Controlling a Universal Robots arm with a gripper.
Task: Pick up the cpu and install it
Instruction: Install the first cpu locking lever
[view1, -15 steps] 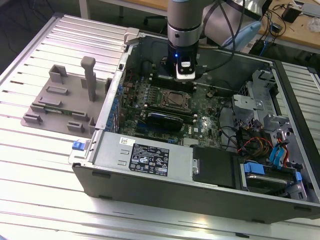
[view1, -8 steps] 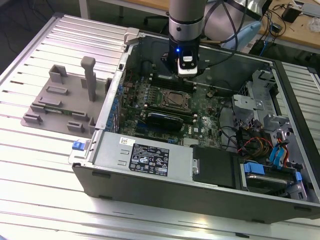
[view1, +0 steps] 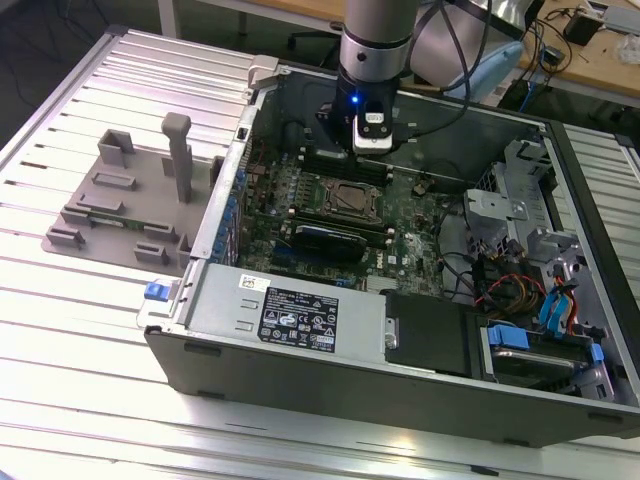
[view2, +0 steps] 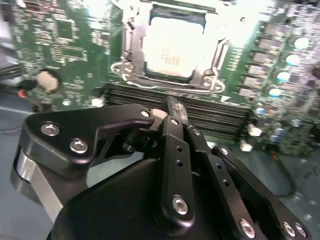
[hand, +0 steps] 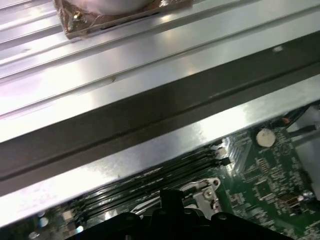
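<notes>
Exterior view: arm lowered into the open computer case (view1: 420, 330), gripper (view1: 362, 150) hanging above the motherboard (view1: 400, 235), just beyond the CPU socket (view1: 343, 200). Grey plastic fixture (view1: 130, 205) resting on the slatted metal table (view1: 90, 340) at the exterior view's left, well apart from the gripper. Power supply (view1: 290, 315) mounted along the case's near wall, cable bundle and drive bays (view1: 540, 300) at the exterior view's right.

Second wrist view: gripper (view2: 172, 110) with both black fingers (view2: 176, 150) brought together to a single tip, closed on nothing visible. Just ahead of the fingertips, the rows of black memory slots (view2: 200, 112); beyond those, the cpu (view2: 172, 50), seated flat inside the socket frame (view2: 127, 70), silver top facing up, not touched by the fingers. Load lever position hard to make out under the glare; possibly unlatched. Round coin cell (view2: 46, 80) off to one side of the fingers, row of capacitors (view2: 285, 75) off to the other.

First wrist view: fingertip (hand: 170, 197) over the memory slots (hand: 150, 182), a metal socket bracket (hand: 206, 190) beside it, case wall (hand: 150, 120) and table slats (hand: 100, 55) beyond.
</notes>
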